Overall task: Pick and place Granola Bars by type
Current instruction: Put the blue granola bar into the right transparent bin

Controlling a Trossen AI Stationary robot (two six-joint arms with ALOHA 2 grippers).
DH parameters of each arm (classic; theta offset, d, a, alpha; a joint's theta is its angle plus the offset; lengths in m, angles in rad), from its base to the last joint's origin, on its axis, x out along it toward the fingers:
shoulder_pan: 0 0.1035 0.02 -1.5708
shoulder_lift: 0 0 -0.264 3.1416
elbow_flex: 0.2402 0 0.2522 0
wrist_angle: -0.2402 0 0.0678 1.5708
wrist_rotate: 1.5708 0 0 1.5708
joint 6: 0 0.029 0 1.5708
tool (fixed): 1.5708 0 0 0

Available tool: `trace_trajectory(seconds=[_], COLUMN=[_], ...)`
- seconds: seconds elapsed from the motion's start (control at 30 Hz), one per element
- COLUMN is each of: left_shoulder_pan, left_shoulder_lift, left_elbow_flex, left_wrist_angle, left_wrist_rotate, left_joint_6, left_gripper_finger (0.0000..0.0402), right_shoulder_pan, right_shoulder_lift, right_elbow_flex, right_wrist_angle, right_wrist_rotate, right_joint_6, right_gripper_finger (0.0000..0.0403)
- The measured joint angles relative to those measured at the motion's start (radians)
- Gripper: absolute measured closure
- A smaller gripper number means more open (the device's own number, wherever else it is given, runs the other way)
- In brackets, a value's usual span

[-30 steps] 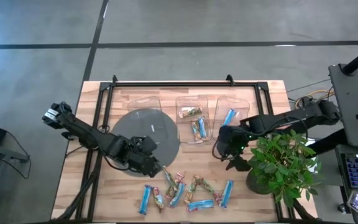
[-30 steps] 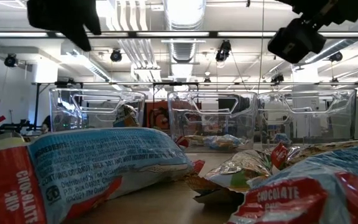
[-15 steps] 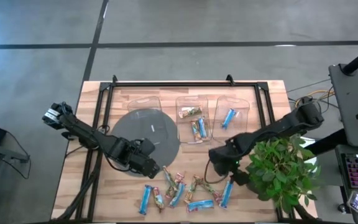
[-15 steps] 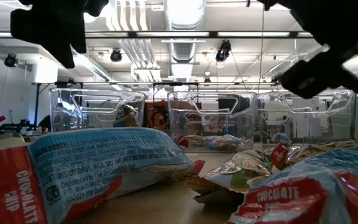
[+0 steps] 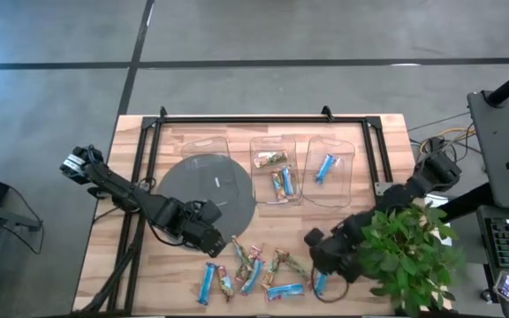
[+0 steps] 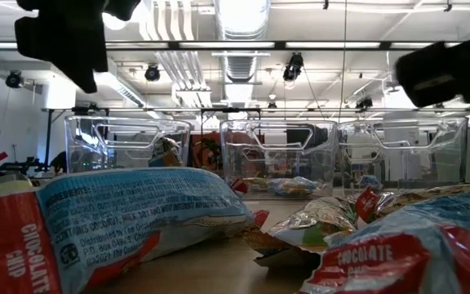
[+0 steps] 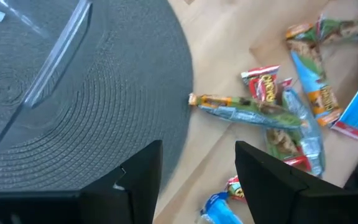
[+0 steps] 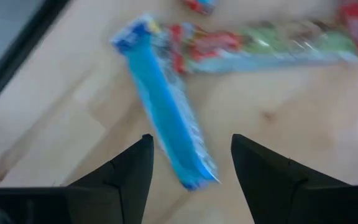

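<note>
Table (image 5: pixel 162 265): wooden top with a black frame along its far edge and sides.
Granola Bars (image 5: pixel 259 272): loose scatter of blue and multicoloured wrapped bars along the near edge, around its middle; some overlap.
Bins (image 5: pixel 277 168): three clear bins in a row by the far edge; the middle one holds multicoloured and blue bars, the right one a single blue bar (image 5: pixel 324 166), the left one's contents cannot be told.
Mat (image 5: pixel 208 199): round grey woven mat, under the left bin.
Left pincer (image 5: pixel 216 238): fingers apart, holding nothing, over the mat's near rim, just left of the scatter.
Right pincer (image 5: pixel 321 265): fingers apart, holding nothing, low over the right end of the scatter, a blue bar (image 8: pixel 166 115) lying just ahead of its fingertips.
Plant (image 5: pixel 405 252): leafy potted plant at the near right corner.
</note>
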Motion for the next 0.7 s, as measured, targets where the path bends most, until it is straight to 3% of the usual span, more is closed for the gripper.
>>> trace_trajectory(seconds=[0.37,0.7], left_shoulder_pan=[-0.02,-0.02], left_shoulder_lift=[0.0,0.0], left_elbow_flex=[-0.016,-0.016], left_wrist_angle=[0.018,0.045], left_wrist_rotate=[-0.003,-0.003], left_joint_6=[0.024,-0.019], left_gripper_finger=[0.0218,0.0218], right_shoulder_pan=[0.055,0.055], right_shoulder_lift=[0.088,0.13], right_elbow_flex=[0.001,-0.01], right_wrist_angle=[0.017,0.02], right_wrist_rotate=[0.103,0.099], right_joint_6=[0.092,0.049], right_gripper_finger=[0.0197,0.0199])
